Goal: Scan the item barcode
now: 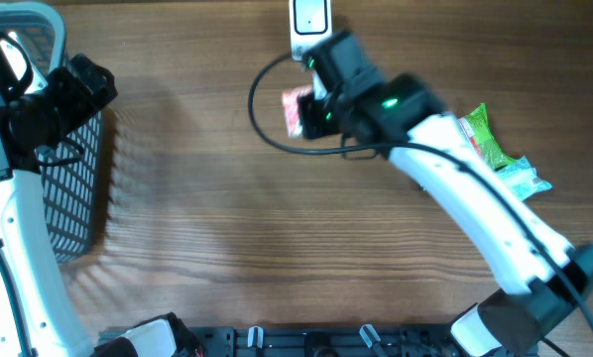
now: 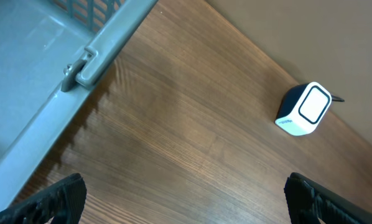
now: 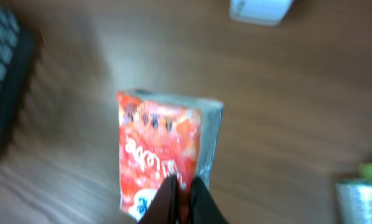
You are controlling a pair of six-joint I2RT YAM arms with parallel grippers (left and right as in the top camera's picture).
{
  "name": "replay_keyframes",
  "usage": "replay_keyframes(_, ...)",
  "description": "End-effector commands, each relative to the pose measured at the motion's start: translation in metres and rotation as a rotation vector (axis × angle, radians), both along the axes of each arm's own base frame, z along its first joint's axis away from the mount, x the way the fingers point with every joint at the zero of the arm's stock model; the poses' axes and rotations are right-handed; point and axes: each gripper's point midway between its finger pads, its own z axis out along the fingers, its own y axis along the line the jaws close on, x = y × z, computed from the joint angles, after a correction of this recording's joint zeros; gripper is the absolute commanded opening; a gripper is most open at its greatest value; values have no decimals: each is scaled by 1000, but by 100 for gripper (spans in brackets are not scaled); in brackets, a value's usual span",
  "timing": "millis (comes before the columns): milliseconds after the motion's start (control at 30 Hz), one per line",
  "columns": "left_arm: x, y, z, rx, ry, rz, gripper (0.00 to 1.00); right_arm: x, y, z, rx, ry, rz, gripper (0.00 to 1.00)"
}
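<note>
Right hand (image 1: 311, 111): your fingers are pressed together, pinching the red snack packet (image 1: 296, 109). In your wrist view they meet on its lower edge.
Red snack packet (image 3: 163, 146): it is held above the far side of the tabletop (image 1: 227, 248), at the tip of your right hand and just below the barcode scanner (image 1: 309, 20) in the overhead view. Its red printed face is turned to your wrist camera and a silvery side panel shows on the right. The print is too blurred to read, and the packet is clear of the tabletop.
Barcode scanner (image 3: 260, 9): a small white unit at the far edge of the tabletop, beyond the packet and apart from it. Your left wrist view (image 2: 304, 109) shows its pale window framed in dark.
Black cable (image 1: 262, 119): it loops in the air from your right arm, left of the packet.
Left hand (image 2: 186, 205): spread wide, with the dark fingertips (image 2: 58, 198) at the lower corners of your wrist view and only wood between them. It hangs beside the mesh basket (image 1: 73, 188) at the left of the tabletop.
Other packets: a green packet (image 1: 485, 134) and a pale blue packet (image 1: 525, 178) lie together at the right, well apart from the scanner.
</note>
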Motion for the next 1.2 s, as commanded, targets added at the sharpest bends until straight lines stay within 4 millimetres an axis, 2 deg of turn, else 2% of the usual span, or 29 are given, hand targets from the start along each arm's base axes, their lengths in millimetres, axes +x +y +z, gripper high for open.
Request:
replay_keyframes(0, 1, -3, 4, 6, -14, -23, 100, 22, -27, 61, -69, -163, -67, 4)
replay_keyframes(100, 1, -3, 4, 6, -14, -23, 100, 44, -43, 96, -116, -282, -124, 4)
replay_keyframes(167, 1, -3, 4, 6, -14, -23, 100, 72, -48, 115, -218, -436, -150, 5)
replay_keyframes(233, 1, -3, 4, 6, -14, -23, 100, 94, -47, 121, -315, -531, -158, 5)
replay_keyframes(300, 1, -3, 4, 6, -14, -23, 100, 115, -44, 115, -422, -588, -162, 5)
replay_keyframes(400, 1, -3, 4, 6, -14, -23, 100, 142, -42, 92, -581, -613, -177, 5)
replay_keyframes(500, 1, -3, 4, 6, -14, -23, 100, 172, -39, 54, -779, -610, -164, 5)
replay_keyframes(700, 1, -3, 4, 6, -14, -23, 100, 217, -10, -32, -1038, -579, 56, 4)
replay_keyframes(800, 1, -3, 4, 6, -14, -23, 100, 234, 1, -64, -1168, -578, 182, 4)
replay_keyframes(933, 1, -3, 4, 6, -14, -23, 100, 247, 9, -89, -1283, -586, 282, 4)
replay_keyframes(1067, 1, -3, 4, 6, -14, -23, 100, 250, 15, -103, -1349, -580, 392, 4)
replay_keyframes(1167, 1, -3, 4, 6, -14, -23, 100, 251, 21, -108, -1327, -586, 432, 5)
